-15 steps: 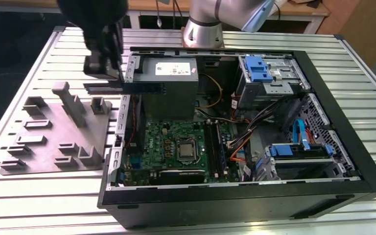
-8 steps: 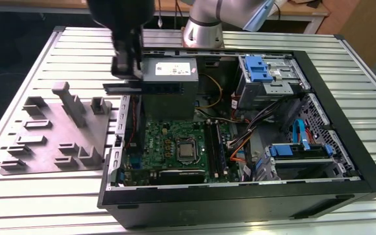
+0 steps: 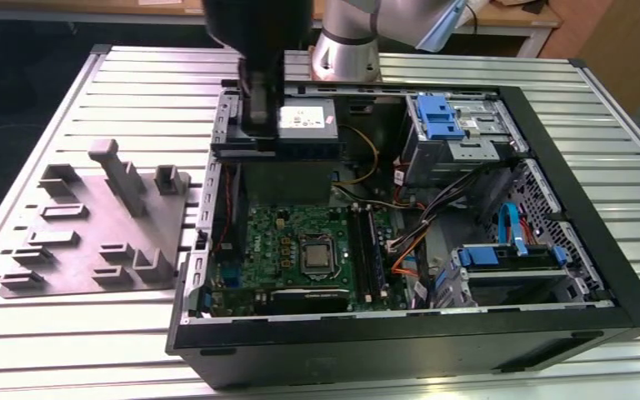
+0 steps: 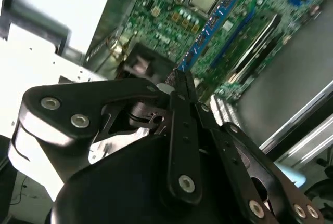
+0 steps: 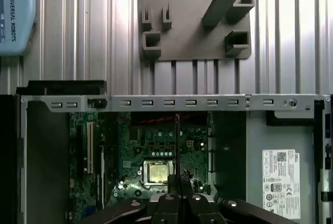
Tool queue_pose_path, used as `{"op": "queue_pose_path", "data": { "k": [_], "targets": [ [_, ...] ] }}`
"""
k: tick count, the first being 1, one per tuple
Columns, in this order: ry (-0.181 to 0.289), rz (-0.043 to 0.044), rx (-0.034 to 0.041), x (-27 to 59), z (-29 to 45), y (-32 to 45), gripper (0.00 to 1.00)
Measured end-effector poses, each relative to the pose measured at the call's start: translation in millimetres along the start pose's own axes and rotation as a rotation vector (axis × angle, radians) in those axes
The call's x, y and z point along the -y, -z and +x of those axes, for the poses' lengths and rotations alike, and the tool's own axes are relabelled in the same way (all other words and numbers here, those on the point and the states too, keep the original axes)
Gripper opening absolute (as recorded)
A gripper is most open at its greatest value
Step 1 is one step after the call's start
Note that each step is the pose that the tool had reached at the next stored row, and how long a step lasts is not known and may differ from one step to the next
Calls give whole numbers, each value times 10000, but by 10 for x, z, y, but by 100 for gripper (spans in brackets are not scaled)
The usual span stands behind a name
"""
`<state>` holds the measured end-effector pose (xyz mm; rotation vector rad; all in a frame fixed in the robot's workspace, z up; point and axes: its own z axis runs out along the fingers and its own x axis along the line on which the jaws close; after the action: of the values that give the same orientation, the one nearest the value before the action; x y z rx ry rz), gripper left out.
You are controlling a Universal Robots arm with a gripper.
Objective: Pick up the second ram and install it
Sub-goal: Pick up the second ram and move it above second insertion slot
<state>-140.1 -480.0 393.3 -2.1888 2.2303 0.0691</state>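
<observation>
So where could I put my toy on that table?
Bare table slats lie between the grey tray and the near edge, and beyond the tray. The computer case is crowded: cables, drives, plus the gripper holding the second ram above.

Metal table (image 3: 53, 100) (dull sheen); grey plastic tray (image 3: 87, 242); matt black end effector (image 5: 178, 180).

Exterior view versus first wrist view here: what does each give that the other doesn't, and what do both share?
The exterior view adds the drive bays with blue latches and the orange cables toward the exterior view's right. The first wrist view adds the second ram seen edge-on, a thin dark strip pinched in the end effector above the motherboard. Both share the grey tray, the CPU socket and the open case.
</observation>
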Motion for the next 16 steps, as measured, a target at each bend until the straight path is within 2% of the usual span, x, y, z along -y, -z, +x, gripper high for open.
{"op": "queue_pose_path", "data": {
  "k": [7, 11, 13, 16],
  "targets": [
    [0, -25, 0, 290, -5, -15, 11],
    [-2, -41, -1, 427, -6, -40, 11],
    [-2, -46, 1, 476, -5, -73, 11],
    [-1, -53, 0, 503, -4, -126, 11]
  ]
}}
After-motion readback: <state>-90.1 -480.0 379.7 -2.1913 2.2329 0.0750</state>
